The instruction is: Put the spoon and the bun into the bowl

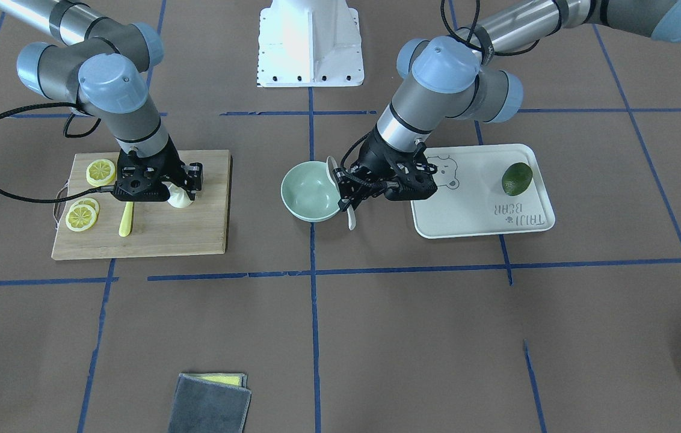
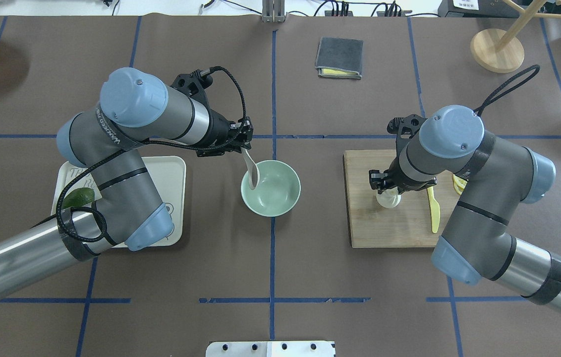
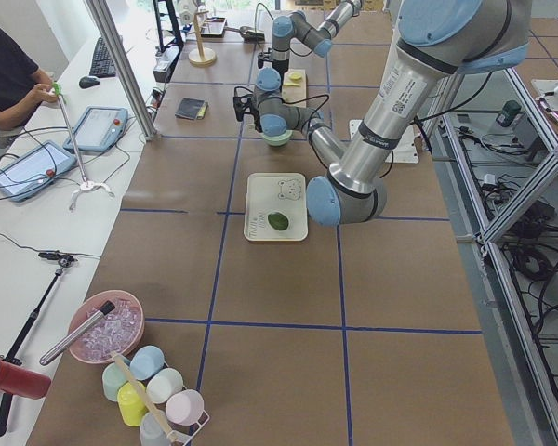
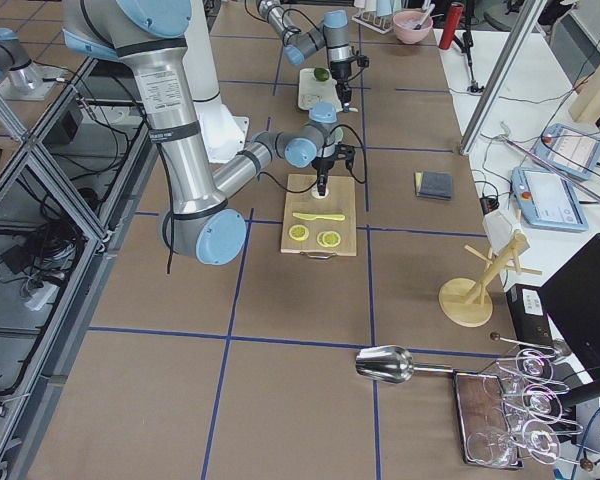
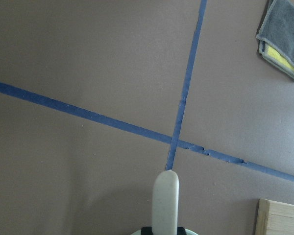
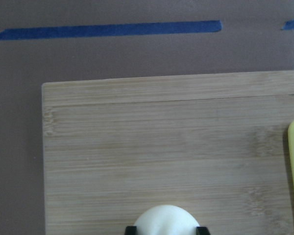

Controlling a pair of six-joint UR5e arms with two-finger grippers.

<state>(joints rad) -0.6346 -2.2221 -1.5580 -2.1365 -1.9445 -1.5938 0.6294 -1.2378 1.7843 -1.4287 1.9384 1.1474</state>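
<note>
Front cam: left fingers (image 1: 343,191) are clamped on the spoon (image 1: 351,220), holding it tilted right at the bowl (image 1: 303,193) rim on the tray (image 1: 473,219) side. The tray's edge is just beside that wrist, and the avocado (image 1: 517,178) sits toward the tray's end away from the bowl. Right fingers (image 1: 179,191) are down on the bun (image 1: 183,202), which sits on the cutting board (image 1: 166,237). The yellow knife (image 1: 126,220) and lemon slices (image 1: 81,217) are toward the board's other end. There's bare table between the board edge and the bowl.

Overhead: the spoon's lower end overlaps the bowl's inside, just past the rim nearest the left arm. I can't tell if it's actually touching. The bowl sits on a blue tape line (image 2: 271,258). The bun is in from the board's bowl-side edge, not at it. The folded cloth (image 2: 339,58) is well apart from everything.

Side cams: too small for me to judge the fingers.

Left wrist: the spoon pokes up mid-frame, open table beyond it, board corner at lower right.

Right wrist: a black fingertip (image 6: 131,229) touches each side of the bun, but they're still closing. There's plenty of bare board ahead, up to its far edge, and the knife shows at the right.
</note>
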